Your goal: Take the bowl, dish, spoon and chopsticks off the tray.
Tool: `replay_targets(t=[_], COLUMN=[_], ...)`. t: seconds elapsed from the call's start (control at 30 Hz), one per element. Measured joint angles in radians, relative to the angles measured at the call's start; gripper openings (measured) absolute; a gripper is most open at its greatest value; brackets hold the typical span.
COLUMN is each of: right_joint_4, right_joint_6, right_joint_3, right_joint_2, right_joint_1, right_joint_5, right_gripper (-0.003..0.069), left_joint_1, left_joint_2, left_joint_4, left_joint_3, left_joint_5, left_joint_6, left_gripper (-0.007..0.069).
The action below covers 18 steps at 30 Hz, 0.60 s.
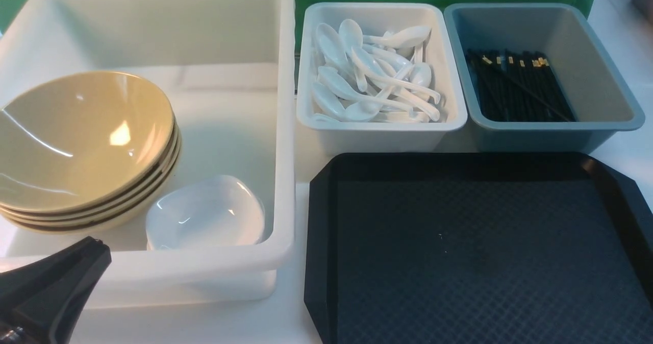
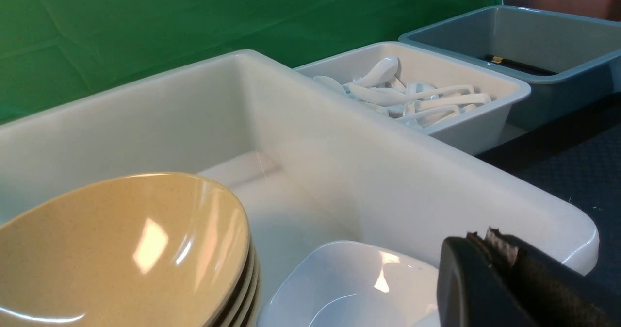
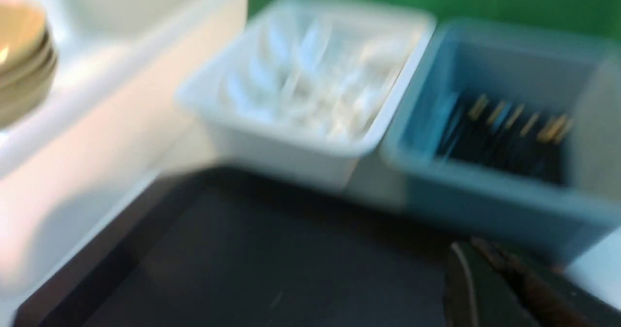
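Black tray (image 1: 479,252): bare, at table's right front.
Bowl (image 1: 81,140): tops stack inside white tub (image 1: 285,129).
Left gripper (image 1: 94,247): pressed together, holding nothing.
Right gripper (image 3: 485,264): closed, empty.

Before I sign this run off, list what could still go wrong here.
1. The tan bowls sit tilted in a stack against the white dish; a nudge from the shut left gripper beside the big white tub might slide them.
2. The right wrist view is blurred, so the black tray could be clipped.
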Motion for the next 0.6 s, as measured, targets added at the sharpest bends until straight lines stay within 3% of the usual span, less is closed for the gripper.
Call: replay_targets(t=[0.1, 0.17, 0.27, 0.4, 0.6], right_joint_4=[0.022, 0.141, 0.202, 0.238, 0.241], right_joint_6=[-0.112, -0.31, -0.408, -0.445, -0.359], right_joint_3=[0.002, 0.05, 0.119, 0.27, 0.378], right_joint_2=[-0.119, -0.201, -0.224, -0.288, -0.317], right_joint_1=[-0.062, -0.16, -0.212, -0.292, -0.318], right_joint_5=[0.0, -0.087, -0.197, -0.326, -0.269], right_gripper=[0.0038, 0.0041, 0.0041, 0.0041, 0.0041], left_joint_1=[0.0, 0.0, 0.0, 0.0, 0.0], left_joint_2=[0.0, 0.0, 0.0, 0.0, 0.0], left_joint_4=[0.0, 0.0, 0.0, 0.0, -0.001], left_joint_3=[0.0, 0.0, 0.0, 0.0, 0.001], left_joint_5=[0.008, 0.01, 0.011, 0.011, 0.011], left_joint_6=[0.0, 0.0, 0.0, 0.0, 0.0], left_gripper=[-0.0008, -0.0008, -0.0008, -0.0008, -0.0008])
